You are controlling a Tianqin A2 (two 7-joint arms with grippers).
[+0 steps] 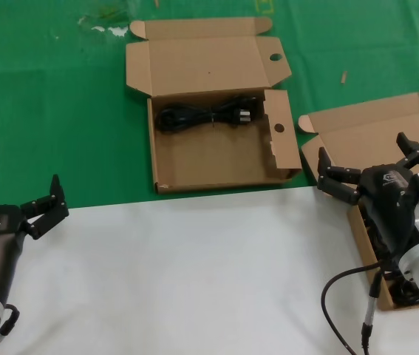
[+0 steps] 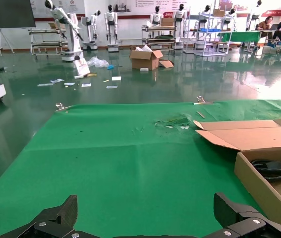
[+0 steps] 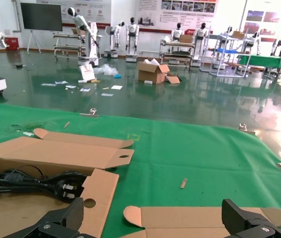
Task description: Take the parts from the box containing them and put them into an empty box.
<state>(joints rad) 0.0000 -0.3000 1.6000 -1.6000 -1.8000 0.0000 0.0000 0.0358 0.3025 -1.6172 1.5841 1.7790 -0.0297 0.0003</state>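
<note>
One coiled power cable (image 1: pixel 205 117) is already lying in the wide box (image 1: pixel 216 159); we are hovering our spread right gripper (image 1: pixel 375 171) over the narrower box (image 1: pixel 368 244) for another, while our left gripper (image 1: pixel 45 205) is waiting open.

The right arm (image 1: pixel 397 200) hides most of the narrower box (image 1: pixel 375 129); whatever cables lie inside can't be made out.

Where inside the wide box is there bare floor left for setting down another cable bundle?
In the wide box, the coiled cable lies along the wall by the hinged lid; the floor between it and the front wall is bare. The narrow box, under the right gripper, is crowded.
</note>
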